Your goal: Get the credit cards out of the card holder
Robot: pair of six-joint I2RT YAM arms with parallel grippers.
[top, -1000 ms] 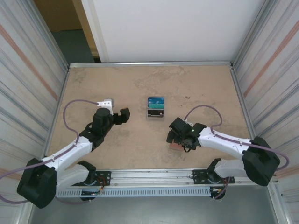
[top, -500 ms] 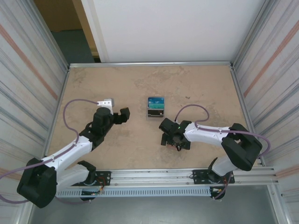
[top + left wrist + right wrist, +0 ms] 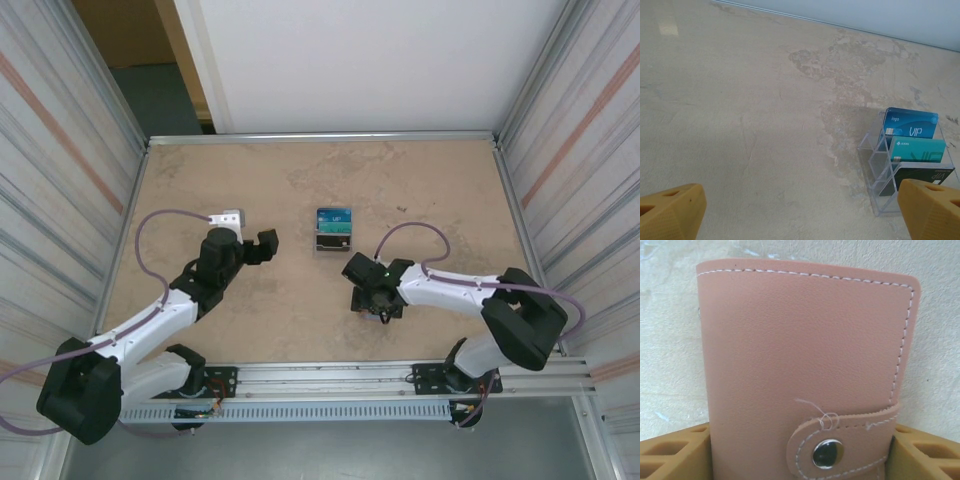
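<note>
Two right gripper (image 3: 800, 455) jaws flank the card holder (image 3: 805, 350), grip unclear; left gripper (image 3: 802, 212) wide. An uneven squeeze could skid it away.

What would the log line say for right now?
left gripper: open, above table | right gripper: closing on card holder | strap: snapped closed | credit cards: three in clear stand

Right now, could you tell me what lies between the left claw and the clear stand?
Bare table separates the left claw and the stand, per the top view.
</note>
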